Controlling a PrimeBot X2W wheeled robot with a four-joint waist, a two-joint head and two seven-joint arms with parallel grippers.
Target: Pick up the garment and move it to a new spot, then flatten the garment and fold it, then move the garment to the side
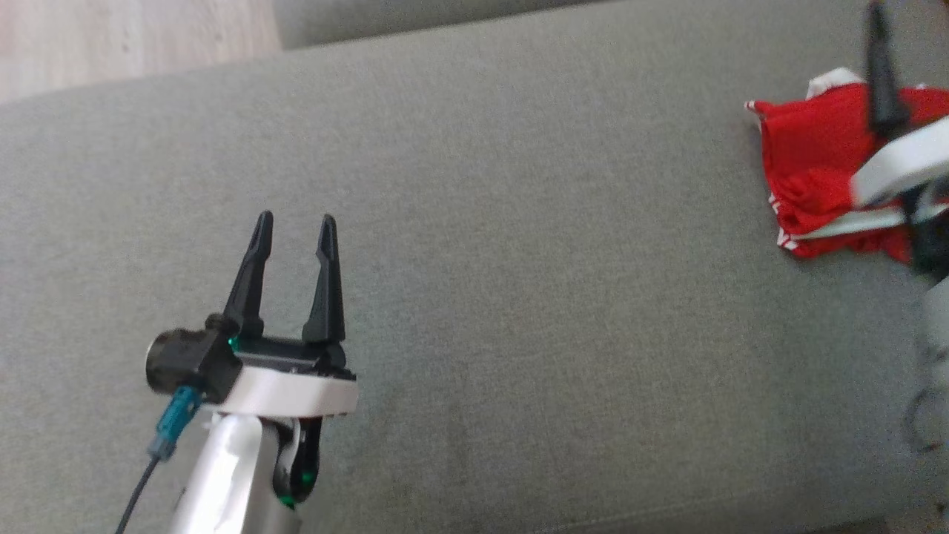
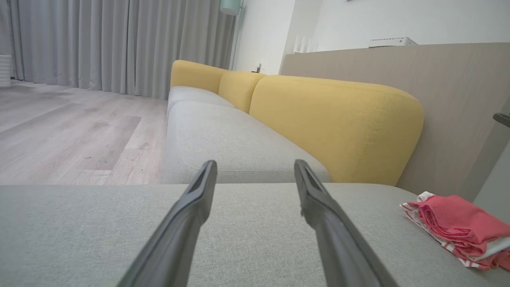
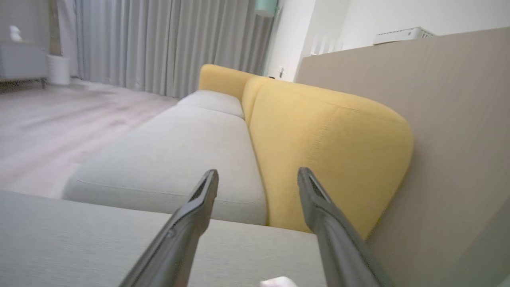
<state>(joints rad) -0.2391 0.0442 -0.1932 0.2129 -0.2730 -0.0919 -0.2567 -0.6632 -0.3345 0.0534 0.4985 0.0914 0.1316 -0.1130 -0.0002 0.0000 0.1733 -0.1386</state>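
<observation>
Dark fingers of the right gripper (image 3: 257,175) stand well apart with nothing between them, pointing across the grey seat cushion (image 1: 519,259) toward a yellow backrest (image 3: 326,139). Just under that gripper, in the head view, lies the red garment (image 1: 815,148) with white trim, gathered into a compact folded bundle; one finger and the blurred pale wrist cross in front of it. A pale scrap at the bottom rim of the right wrist view may be its trim, but too little shows to tell. Well off to that gripper's left, the left gripper (image 1: 295,220) hovers over bare cushion, its fingers also spread and empty

Judging from this, the fold and the shift aside look done, and the step in hand is a clean let-go. Doing it well means raising the right gripper straight up with the fingers wide, so no tip catches a layer and pulls the fold open, with the left gripper kept clear of the bundle
</observation>
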